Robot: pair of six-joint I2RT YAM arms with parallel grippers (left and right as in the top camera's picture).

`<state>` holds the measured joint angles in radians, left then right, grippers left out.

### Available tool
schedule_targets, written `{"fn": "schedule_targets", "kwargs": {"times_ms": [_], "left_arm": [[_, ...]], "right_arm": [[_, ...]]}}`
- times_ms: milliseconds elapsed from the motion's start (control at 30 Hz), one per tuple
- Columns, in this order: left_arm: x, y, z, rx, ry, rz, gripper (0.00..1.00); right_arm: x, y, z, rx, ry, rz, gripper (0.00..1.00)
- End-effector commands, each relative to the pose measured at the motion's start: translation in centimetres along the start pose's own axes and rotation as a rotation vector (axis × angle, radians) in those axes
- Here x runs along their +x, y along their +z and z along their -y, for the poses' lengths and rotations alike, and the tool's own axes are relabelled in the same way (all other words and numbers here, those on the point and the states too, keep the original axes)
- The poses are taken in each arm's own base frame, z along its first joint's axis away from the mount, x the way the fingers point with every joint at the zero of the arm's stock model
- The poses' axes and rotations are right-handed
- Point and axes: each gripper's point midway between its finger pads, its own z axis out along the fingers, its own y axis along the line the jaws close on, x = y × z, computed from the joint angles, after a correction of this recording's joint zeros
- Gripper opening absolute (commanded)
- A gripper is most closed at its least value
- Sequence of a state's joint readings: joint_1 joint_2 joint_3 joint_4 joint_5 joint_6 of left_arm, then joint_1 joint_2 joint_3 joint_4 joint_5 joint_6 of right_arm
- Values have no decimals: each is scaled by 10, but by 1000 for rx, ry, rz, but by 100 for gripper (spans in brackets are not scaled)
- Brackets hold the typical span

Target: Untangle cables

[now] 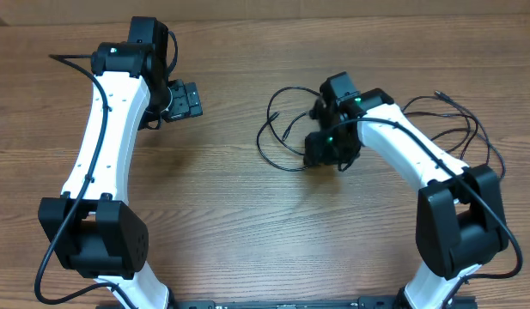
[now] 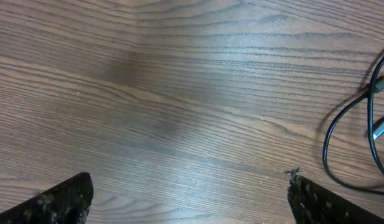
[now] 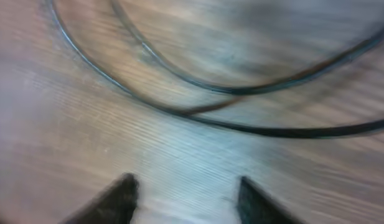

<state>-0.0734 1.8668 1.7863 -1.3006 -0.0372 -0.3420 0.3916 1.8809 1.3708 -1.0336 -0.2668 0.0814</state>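
Left fingers (image 2: 61, 202) wide over bare tabletop (image 2: 179, 93); right fingers (image 3: 117, 202) half apart, empty, above the cables (image 3: 285, 132). Closing here could pinch two strands together, tightening the tangle.

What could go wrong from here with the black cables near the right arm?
1. The right gripper has nothing between its fingers, and strands of the cables lie close together just ahead. Closing there may catch more than one.
2. The left gripper hangs open over bare table, away from the pile, so a pull by the right arm could drag the whole bundle instead of loosening it.
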Motion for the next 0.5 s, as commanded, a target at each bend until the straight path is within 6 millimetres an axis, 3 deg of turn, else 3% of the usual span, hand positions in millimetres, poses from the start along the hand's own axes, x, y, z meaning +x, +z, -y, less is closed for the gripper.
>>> {"fn": "schedule_targets", "kwargs": {"times_ms": [0,67,267,467], "left_arm": [[3,5,4,1,-8,-14,99],[3,5,4,1,-8,-14,100],[3,5,4,2,-7,-14,100],[3,5,4,2,-8,-14,100]], "right_arm": [[5,5,-51,-104,-157,1,13],[6,13,-65,-109,-208,13,5],[-4,38,-102,-47,-366,140,6],[-18,52,-101,32,-351,256,5]]}}
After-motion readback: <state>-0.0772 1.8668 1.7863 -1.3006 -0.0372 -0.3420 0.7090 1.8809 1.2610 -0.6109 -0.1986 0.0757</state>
